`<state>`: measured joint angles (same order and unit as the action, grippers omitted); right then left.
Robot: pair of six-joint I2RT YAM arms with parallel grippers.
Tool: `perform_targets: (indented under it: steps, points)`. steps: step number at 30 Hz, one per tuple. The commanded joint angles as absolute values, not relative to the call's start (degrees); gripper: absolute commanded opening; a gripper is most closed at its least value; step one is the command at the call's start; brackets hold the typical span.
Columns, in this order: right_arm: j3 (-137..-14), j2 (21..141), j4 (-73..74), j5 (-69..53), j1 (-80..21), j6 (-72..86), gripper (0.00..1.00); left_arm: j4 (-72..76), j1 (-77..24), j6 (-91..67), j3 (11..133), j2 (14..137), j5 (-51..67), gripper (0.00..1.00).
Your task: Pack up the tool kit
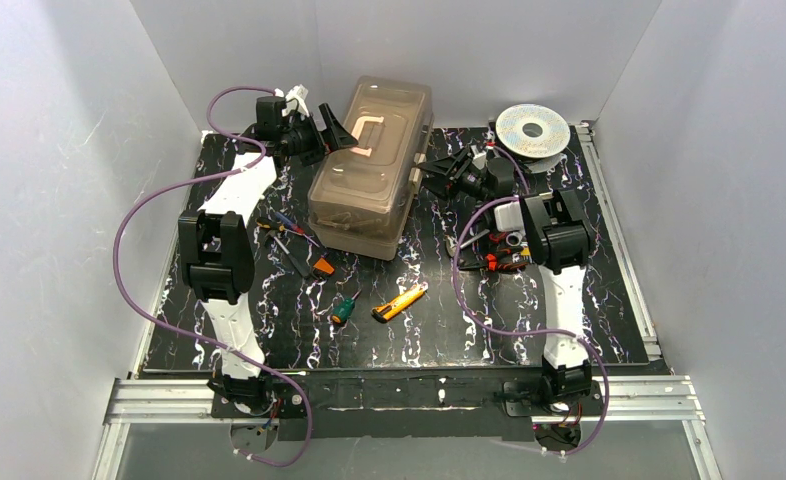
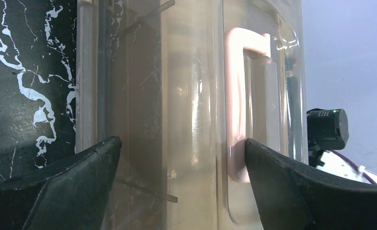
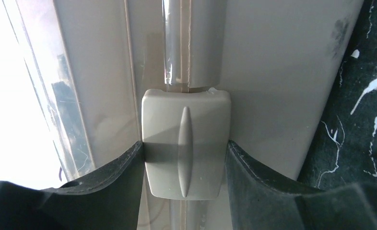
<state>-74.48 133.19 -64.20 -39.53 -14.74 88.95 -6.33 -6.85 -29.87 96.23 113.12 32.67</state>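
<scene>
The left gripper (image 1: 331,128) is seen at the far left corner of the toolbox (image 1: 369,185), with its jaws spread wide. In the left wrist view, the translucent brown lid (image 2: 177,96) is framed between the two fingers (image 2: 81,182). The cream handle (image 2: 235,96) lies flat in its recess, just beside the tip of one finger; whether it is touched cannot be told. Nothing is gripped by this gripper (image 2: 182,143).

Near-side of those jaws, on the marbled black table (image 1: 609,300), a cluster of screwdrivers (image 1: 287,228) is scattered beside the box's left wall. Further toward the arm bases, a green-handled screwdriver (image 1: 342,310) and the yellow knife (image 1: 399,302) are laid, well apart from both grippers.

The toolbox is set upright with its lid closed, between the two grippers.

The right gripper (image 1: 441,172) is brought against the box's right side. In the right wrist view, the beige latch (image 3: 185,143) is pinched between the jaws (image 3: 184,148), one finger pressed against each of its edges.

Beyond the right gripper, at the far right of the table, a round silver spool (image 1: 532,130) is laid flat, apart from the jaws.
</scene>
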Motion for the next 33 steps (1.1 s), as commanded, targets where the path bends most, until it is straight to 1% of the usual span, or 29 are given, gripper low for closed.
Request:
perform_targets:
  steps: [1, 7, 12, 18, 21, 22, 23, 24, 25, 26, 29, 31, 33]
  points:
    - [-73.4, 124.16, -55.34, -38.69, -17.4, 81.3, 0.24, -9.63, -9.05, -29.6, 95.13, 111.19, 37.0, 0.98]
    - [-72.76, 119.44, -39.49, -34.66, -17.4, 72.27, 0.21, -10.45, -9.01, -28.51, 94.55, 109.85, 35.57, 0.98]
    - [-72.02, 116.51, -34.04, -32.15, -17.4, 68.45, 0.16, -10.79, -9.14, -28.08, 94.4, 109.71, 34.83, 0.98]
    - [-72.85, 114.06, -24.75, -28.5, -17.41, 64.54, 0.17, -11.56, -9.29, -27.14, 94.06, 109.6, 34.0, 0.98]
    - [-72.52, 113.63, -24.3, -28.43, -17.4, 64.44, 0.18, -11.69, -9.49, -26.82, 93.74, 109.51, 33.44, 0.98]
    - [-72.03, 113.56, -25.22, -28.95, -17.35, 64.69, 0.28, -11.73, -9.49, -26.79, 93.81, 109.47, 33.4, 0.98]
    - [-70.8, 113.6, -28.04, -29.77, -17.13, 65.59, 0.44, -11.82, -9.49, -26.76, 93.78, 109.39, 33.41, 0.98]
    - [-69.11, 113.76, -32.1, -30.53, -16.79, 67.57, 0.62, -11.9, -9.49, -26.72, 93.92, 109.3, 33.41, 0.98]
    - [-67.37, 114.11, -37.29, -31.42, -16.38, 69.64, 0.71, -12.01, -9.49, -26.68, 94.03, 109.13, 33.4, 0.98]
    - [-66.53, 115.0, -42.41, -32.75, -15.64, 71.27, 0.75, -12.22, -9.49, -26.49, 94.23, 109.02, 33.31, 0.98]
    - [-66.76, 116.31, -44.19, -35.99, -14.45, 71.63, 0.81, -13.13, -9.49, -26.0, 95.0, 108.44, 32.88, 0.98]
    - [-65.81, 114.14, -41.07, -35.45, -14.06, 68.26, 0.83, -14.24, -9.49, -25.51, 96.04, 107.86, 31.99, 0.98]
    - [-65.88, 110.22, -32.3, -32.53, -13.95, 61.4, 0.84, -15.45, -9.45, -24.81, 97.2, 107.11, 30.65, 0.98]
